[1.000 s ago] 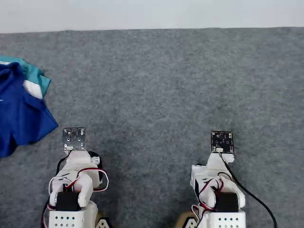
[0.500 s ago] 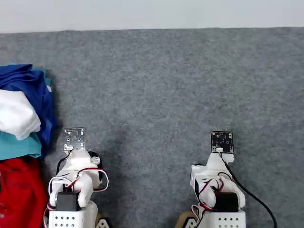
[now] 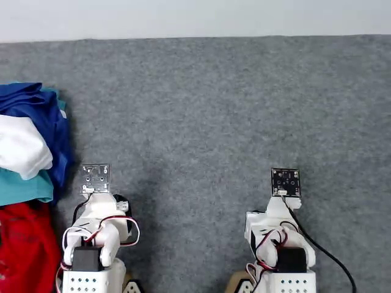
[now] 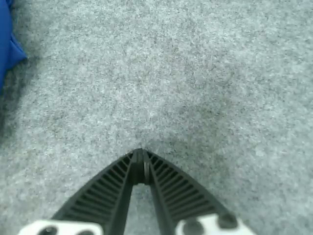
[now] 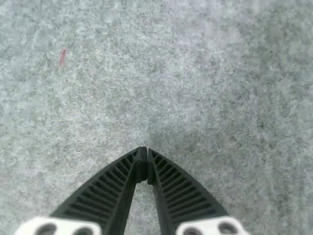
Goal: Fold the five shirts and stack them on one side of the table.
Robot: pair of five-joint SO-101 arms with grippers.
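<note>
At the left edge of the grey table the shirts lay in a loose, unfolded heap: a blue shirt, a white shirt, a teal shirt and a red shirt. Near the heap, the left gripper hung low over bare table with its jaws pressed together and empty, probably parked before a first pick. Farther right, the right gripper was also closed and held nothing.

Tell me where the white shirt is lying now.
In the high view the white shirt lies at the left edge of the table, in the pile, between the blue shirt and the teal shirt.
</note>
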